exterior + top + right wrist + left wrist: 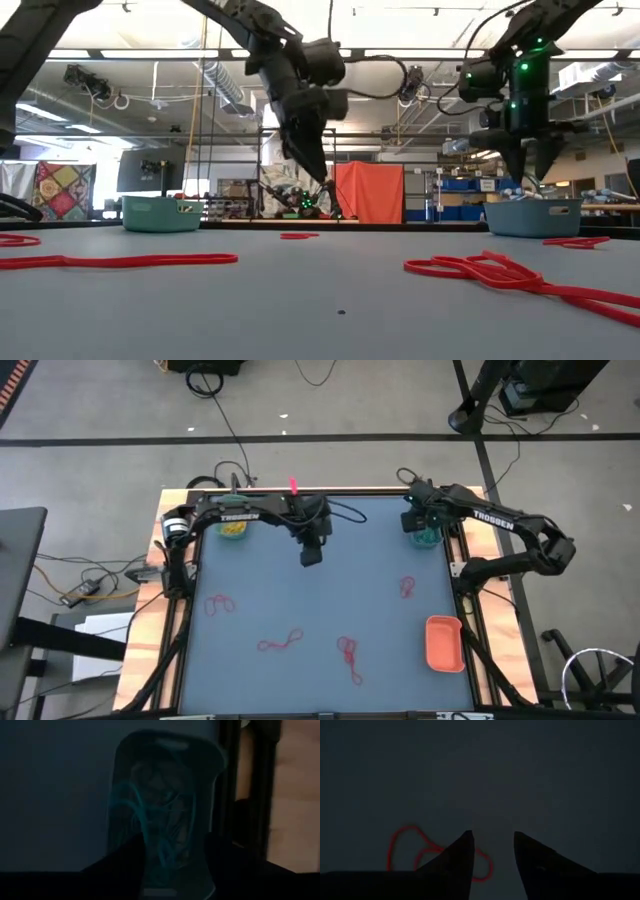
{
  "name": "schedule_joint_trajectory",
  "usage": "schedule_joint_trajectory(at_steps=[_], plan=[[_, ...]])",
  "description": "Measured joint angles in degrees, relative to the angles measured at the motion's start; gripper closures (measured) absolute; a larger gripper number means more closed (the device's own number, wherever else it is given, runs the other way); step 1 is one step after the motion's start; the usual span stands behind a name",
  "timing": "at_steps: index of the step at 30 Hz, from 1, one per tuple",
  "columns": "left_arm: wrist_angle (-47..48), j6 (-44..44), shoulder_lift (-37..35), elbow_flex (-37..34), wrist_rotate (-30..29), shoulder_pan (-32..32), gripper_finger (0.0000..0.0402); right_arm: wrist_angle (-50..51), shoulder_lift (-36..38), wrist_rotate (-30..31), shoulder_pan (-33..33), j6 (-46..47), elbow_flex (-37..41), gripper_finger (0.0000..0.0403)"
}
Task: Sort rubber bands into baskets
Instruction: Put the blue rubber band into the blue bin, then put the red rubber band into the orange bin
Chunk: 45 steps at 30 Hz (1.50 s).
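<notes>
Two arms reach over the blue-grey table [320, 590], and I see both held above it near the far edge. From the table's centre, the left gripper [311, 556] hangs at about twelve o'clock, clear of the surface, its two fingers [454, 865] spread with a gap between them and nothing in it; its wrist camera looks down on one red rubber band loop [410, 851] lying flat on the table. The right gripper [420, 525] sits at about two o'clock, right above the teal basket [425, 538]; its fingers are apart. That basket holds a tangle of teal bands [150, 815]. At about ten o'clock the green basket [233, 529] holds yellow bands. At about four o'clock the orange-red basket [444, 643] lies near the table's right edge. Red rubber bands [349, 654] lie loose on the table: a clump at six o'clock, one at seven, another [219, 604] at eight, and a small one [407, 588] at three o'clock.
</notes>
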State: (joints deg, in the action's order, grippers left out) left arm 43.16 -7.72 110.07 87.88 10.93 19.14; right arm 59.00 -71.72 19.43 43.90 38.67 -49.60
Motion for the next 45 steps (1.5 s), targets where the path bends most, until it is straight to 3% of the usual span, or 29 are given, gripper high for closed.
schedule_joint_trajectory(at_steps=[5, 16, 21, 26, 33, 38, 41, 45], plan=[[0.06, 1.55, 0.85, 0.0, -0.88, 0.15, 0.0257, 0.01, 0.0, -12.35, 5.56, 0.4, 0.0, 0.0173], [-0.19, 3.47, 0.89, 0.0, -3.81, 2.35, 0.0257, -0.2, 0.0, -10.73, 10.24, -3.58, 0.0, 0.0171], [0.1, 3.8, 0.89, 0.0, -3.81, 3.5, 0.0257, -1.52, 0.0, -17.39, 11.83, -5.28, 0.0, 0.0171], [0.27, 6.61, 0.89, 0.0, -3.78, 3.72, 0.0257, -3.99, 0.08, -19.49, 11.91, -6.05, 0.0, 0.0171], [-0.02, 8.41, 0.89, 0.0, -4.93, 3.69, 0.0257, 1.55, -0.26, -14.41, 12.6, -6.87, -0.02, 0.0171], [0.0, 9.67, 0.89, 0.0, -5.09, 3.69, 0.0257, 1.51, -0.09, -15.77, 12.39, -8.8, -0.02, 0.0171], [0.0, 9.64, 0.89, 0.0, -5.88, 3.69, 0.0257, 2.98, -0.34, -7.75, 12.28, -9.52, -0.02, 0.0171], [0.01, 9.64, 0.89, 0.0, -7.38, 3.87, 0.0257, -0.19, 0.96, -8.11, 11.74, -9.1, 0.0, 0.0171]])
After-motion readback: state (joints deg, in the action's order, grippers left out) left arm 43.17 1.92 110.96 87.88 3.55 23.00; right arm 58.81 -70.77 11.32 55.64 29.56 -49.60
